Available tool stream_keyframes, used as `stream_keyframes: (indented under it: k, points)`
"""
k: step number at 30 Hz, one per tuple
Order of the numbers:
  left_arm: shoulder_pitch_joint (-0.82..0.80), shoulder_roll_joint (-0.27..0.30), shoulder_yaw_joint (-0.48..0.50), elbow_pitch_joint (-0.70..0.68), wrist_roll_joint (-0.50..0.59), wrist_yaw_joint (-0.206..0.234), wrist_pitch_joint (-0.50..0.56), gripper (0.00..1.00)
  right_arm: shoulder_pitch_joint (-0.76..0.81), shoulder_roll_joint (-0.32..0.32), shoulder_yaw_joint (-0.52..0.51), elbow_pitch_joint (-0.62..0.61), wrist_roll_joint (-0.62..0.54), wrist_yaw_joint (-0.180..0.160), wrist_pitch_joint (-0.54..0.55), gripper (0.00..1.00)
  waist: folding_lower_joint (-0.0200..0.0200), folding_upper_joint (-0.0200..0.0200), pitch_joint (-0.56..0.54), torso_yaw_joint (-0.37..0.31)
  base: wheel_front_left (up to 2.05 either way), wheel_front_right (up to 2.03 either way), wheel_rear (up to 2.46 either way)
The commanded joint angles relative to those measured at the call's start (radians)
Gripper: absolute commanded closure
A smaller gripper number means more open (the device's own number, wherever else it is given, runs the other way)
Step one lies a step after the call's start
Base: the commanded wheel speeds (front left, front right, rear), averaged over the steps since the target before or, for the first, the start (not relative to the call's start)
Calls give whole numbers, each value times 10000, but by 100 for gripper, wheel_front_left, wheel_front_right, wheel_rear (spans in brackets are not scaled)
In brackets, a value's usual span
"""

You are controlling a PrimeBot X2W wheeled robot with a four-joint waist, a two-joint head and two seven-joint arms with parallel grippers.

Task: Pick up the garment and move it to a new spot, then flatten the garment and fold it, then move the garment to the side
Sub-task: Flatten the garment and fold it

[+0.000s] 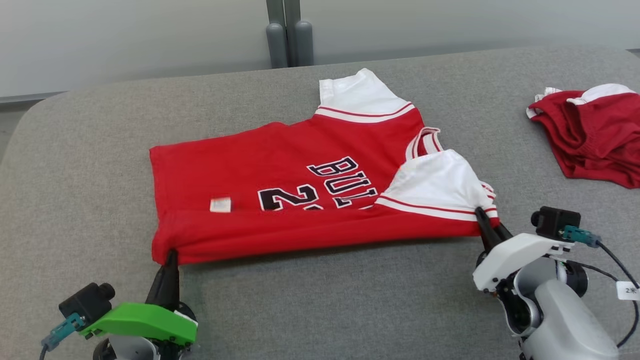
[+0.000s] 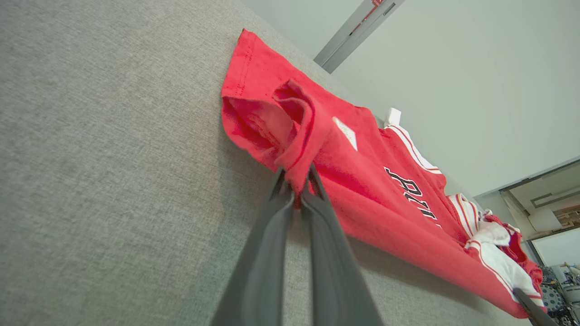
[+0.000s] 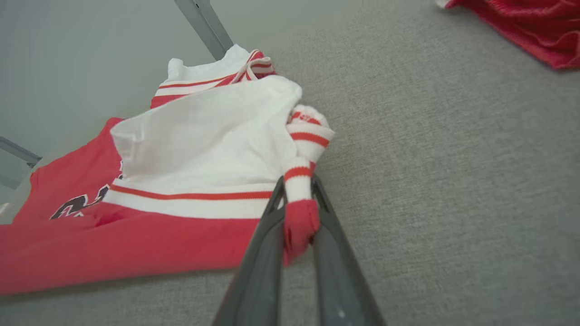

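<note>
Garment (image 1: 300,190), a red sports shirt with white sleeves and dark lettering, lies sideways across the middle of a grey fabric-covered table (image 1: 100,150), hem toward the robot's left and collar and sleeves toward its right. The left gripper (image 1: 171,255) is clenched on the near hem corner; in the left wrist view a small bunch of red cloth is pinched between its two dark fingers. The right gripper (image 1: 484,216) is clamped on the other end of the same near edge, at the striped seam of the near sleeve, and the right wrist view shows red and white cloth squeezed between its fingers. Holding both ends of one long edge appears meant to keep that edge stretched straight, so that it can be raised evenly and carried or folded without sagging in the middle; the edge already sits slightly off the table with a shadow under it. The near white sleeve is flopped inward over part of the lettering, so it would likely be caught inside any fold made now. A small white label (image 1: 220,205) shows on the red front near the hem. A second red and white piece of clothing (image 1: 595,135) lies bunched at the table's far right, well apart, and limits free room on that side. A grey post (image 1: 289,40) stands behind the table.
</note>
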Motion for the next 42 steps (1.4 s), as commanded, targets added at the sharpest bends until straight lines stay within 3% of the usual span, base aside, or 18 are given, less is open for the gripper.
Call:
stream_keyframes:
  k: [1,5,13,18,23,24,25,26,27,28,36,42]
  points:
    - [267,84,-36,-227,92,-47,31,100,387,-161,-233,-400,-56,-18,204,100,0,-1,-11,17,0,0,0]
    - [892,72,-234,-875,103,33,231,100,1409,-301,-916,-2151,-286,-19,961,100,0,-1,8,63,0,0,0]
    - [2154,-25,-384,-1155,-43,408,430,100,3725,333,-2062,-4921,-871,-20,2403,100,0,-1,154,79,0,0,0]
    - [2393,-137,-402,-641,-179,512,391,100,4475,502,-2303,-5247,-713,-21,2567,100,0,-1,210,38,0,0,0]
    - [2261,-166,-406,-112,-185,582,271,100,4547,519,-2112,-4608,-387,-21,2155,100,0,-1,214,-35,0,0,0]
    - [2248,-170,-393,-33,-205,593,273,100,4525,518,-2086,-4493,-361,-21,2078,93,0,-1,213,-44,0,0,0]
    - [2238,-166,-365,50,-231,590,249,89,4486,518,-2060,-4366,-332,-21,1988,68,0,-1,220,-56,0,0,0]
    - [2244,-154,-324,90,-243,596,213,63,4455,517,-2056,-4281,-303,-21,1913,28,0,-1,224,-67,0,0,0]
    - [2273,-132,-285,112,-272,605,180,18,4426,521,-2061,-4190,-299,-20,1819,0,0,-1,228,-80,0,0,0]
    - [2317,-98,-261,138,-302,583,194,0,4413,526,-2073,-4131,-305,-18,1768,0,0,-1,233,-91,0,0,0]
    - [2302,410,-99,-76,-54,647,78,0,4165,538,-2586,-4243,-652,-12,1326,0,0,-1,296,-184,0,0,0]
    - [1515,1135,-65,-957,477,869,284,0,3796,537,-2666,-4819,-939,-12,1299,0,0,-1,406,-253,0,0,0]
